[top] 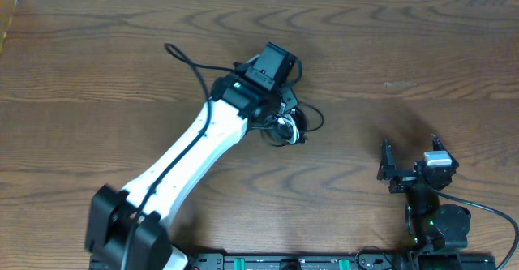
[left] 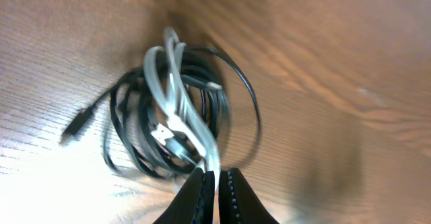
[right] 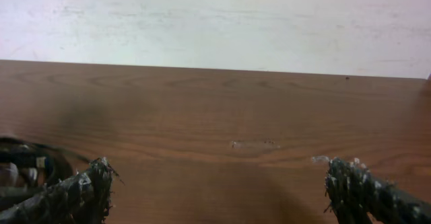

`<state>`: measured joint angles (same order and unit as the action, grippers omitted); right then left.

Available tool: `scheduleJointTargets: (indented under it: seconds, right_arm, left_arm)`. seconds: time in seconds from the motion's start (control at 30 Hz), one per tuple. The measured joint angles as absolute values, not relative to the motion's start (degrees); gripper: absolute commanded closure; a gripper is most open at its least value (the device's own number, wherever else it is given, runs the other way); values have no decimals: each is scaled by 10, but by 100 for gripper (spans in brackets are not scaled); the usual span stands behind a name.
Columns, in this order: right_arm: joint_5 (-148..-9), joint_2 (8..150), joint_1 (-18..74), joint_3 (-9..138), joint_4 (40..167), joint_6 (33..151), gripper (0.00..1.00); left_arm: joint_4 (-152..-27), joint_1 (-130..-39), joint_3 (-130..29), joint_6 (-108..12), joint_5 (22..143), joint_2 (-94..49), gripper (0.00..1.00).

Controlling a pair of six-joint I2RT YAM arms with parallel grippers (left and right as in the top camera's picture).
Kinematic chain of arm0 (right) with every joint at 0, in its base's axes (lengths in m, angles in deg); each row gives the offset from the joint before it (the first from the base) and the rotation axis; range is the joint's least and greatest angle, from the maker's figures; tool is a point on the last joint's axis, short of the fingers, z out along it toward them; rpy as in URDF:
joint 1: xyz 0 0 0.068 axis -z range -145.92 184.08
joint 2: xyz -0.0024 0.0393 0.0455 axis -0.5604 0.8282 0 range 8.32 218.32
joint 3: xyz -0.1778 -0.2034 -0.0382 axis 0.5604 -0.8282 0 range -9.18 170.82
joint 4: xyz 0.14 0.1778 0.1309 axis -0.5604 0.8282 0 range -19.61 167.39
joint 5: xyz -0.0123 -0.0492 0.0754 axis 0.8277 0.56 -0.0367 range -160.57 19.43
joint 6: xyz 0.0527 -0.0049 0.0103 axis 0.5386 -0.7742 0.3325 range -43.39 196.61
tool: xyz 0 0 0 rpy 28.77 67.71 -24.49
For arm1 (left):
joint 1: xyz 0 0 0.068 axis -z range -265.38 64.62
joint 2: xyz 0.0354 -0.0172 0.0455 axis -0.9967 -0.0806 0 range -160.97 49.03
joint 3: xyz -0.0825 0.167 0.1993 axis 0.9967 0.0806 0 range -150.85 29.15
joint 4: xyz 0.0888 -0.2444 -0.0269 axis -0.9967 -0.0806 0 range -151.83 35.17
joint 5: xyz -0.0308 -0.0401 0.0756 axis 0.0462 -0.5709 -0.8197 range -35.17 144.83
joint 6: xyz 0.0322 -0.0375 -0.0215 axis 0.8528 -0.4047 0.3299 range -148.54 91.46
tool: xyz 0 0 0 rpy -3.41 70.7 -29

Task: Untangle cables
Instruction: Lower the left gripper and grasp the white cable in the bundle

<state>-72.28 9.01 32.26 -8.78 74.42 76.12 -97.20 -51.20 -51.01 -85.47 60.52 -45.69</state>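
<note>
L gripper (left: 215, 183) closed, tips pinching a strand of the white cable (left: 176, 96) at edge of the tangle (top: 290, 126). White cable loops over coiled black cables (left: 128, 126). All lie on wooden table (top: 389, 43) near centre. R gripper (right: 222, 180) wide open, nothing in it, low over table, well apart to tangle's right.

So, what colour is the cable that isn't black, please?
That cable is white; the left wrist view shows it best.

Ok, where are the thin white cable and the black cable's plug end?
thin white cable (left: 180, 93), left wrist view, on its looped strand
black cable's plug end (left: 75, 124), left wrist view, on the tip
</note>
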Motion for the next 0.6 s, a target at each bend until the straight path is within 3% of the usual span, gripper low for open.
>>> scheduleJointTargets:
  seconds: [0.23,0.53,0.6]
  right_arm:
    - [-723,90,323,-88,744,761,1]
    - [-723,90,323,-88,744,761,1]
    - [-723,90,323,-88,744,761,1]
  left_arm:
    - [-972,-512,-510,-853,605,-412,88]
    - [-1013,-512,-510,-804,595,-413,43]
    - [-1030,-512,-510,-801,580,-417,38]
